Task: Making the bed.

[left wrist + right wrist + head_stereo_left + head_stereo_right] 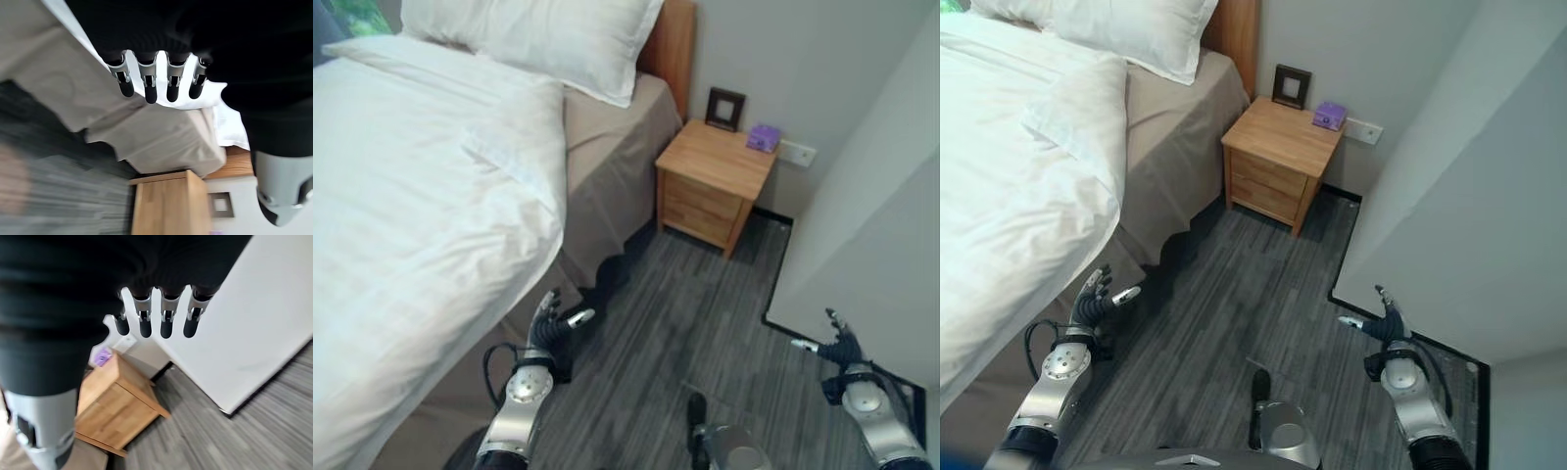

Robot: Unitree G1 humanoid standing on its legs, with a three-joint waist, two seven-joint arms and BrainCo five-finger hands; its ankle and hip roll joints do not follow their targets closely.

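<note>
Left hand (pixel 548 328) hangs low over the grey floor (pixel 705 323), just beside the bed's near side, fingers (pixel 149 85) straight and relaxed, thumb out, holding nothing; it touches no cloth. Right hand (pixel 1386 325) hangs well apart from it, near the foot of the white wall panel (pixel 1449 196), fingers also loose and spread, nothing in it. White duvet (pixel 411 215) lies on the bed up and to the left of the left hand, its edge hanging over the side above that hand; the corner toward the headboard is folded back (pixel 514 137), leaving a strip of beige sheet (pixel 607 147) bare past it. The beige sheet drapes down the bed's side straight ahead of the left hand, reaching the floor. White pillow (pixel 548 34) sits at the head of the bed, far ahead of the left hand, against the wooden headboard (pixel 671 44). Wooden nightstand (pixel 710 186) stands ahead between the two hands, just beside the bed's head end, against the back wall. On it, a dark picture frame (pixel 724 108) leans at the wall and a small purple object (pixel 763 137) sits beside it
</note>
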